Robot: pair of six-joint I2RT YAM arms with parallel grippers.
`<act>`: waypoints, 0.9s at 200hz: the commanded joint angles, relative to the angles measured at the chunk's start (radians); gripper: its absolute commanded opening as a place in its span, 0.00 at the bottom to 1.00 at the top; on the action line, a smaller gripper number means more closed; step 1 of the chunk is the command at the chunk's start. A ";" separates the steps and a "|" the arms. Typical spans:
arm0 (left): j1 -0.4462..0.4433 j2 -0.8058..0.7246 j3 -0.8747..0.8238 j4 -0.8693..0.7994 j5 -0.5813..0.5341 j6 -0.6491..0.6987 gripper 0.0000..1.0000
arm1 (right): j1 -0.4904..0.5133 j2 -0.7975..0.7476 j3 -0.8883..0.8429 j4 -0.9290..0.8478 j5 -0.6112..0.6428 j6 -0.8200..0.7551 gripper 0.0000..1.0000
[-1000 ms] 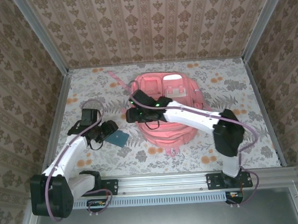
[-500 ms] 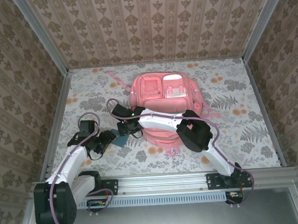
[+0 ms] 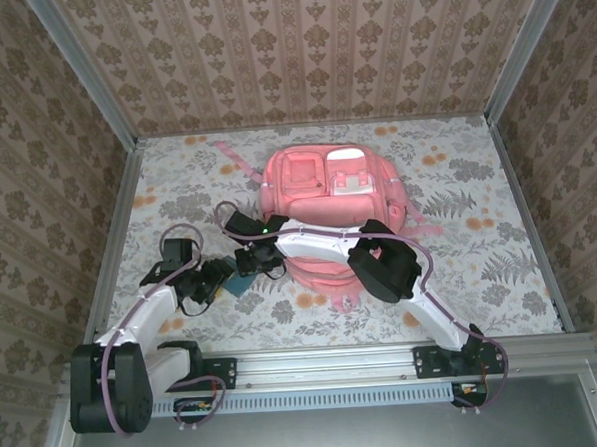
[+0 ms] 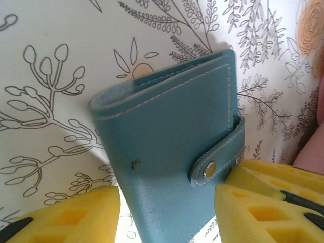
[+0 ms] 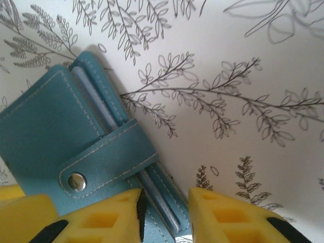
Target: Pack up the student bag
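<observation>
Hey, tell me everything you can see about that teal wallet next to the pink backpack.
The teal wallet is a folded case of what looks like leather, with pale stitching and a strap closed by a silver snap. It lies shut on the floral table cover, just left of the student bag, one side seemingly raised. The right gripper pinches its open edge by the strap; the left gripper straddles it, jaws open.
</observation>
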 commanded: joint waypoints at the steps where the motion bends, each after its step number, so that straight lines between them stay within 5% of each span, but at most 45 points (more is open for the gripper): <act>1: 0.007 0.027 -0.007 0.036 0.020 0.014 0.50 | 0.003 0.026 -0.028 0.002 -0.055 0.044 0.30; 46: 0.007 0.027 -0.001 0.071 0.053 0.018 0.36 | -0.003 0.021 -0.044 0.014 -0.077 0.060 0.29; 102: 0.007 -0.002 0.034 0.024 0.040 0.080 0.01 | -0.011 -0.096 -0.014 -0.044 -0.030 0.016 0.39; 180: 0.000 -0.126 0.169 -0.104 0.036 0.139 0.00 | -0.105 -0.489 -0.177 -0.238 0.211 -0.294 0.71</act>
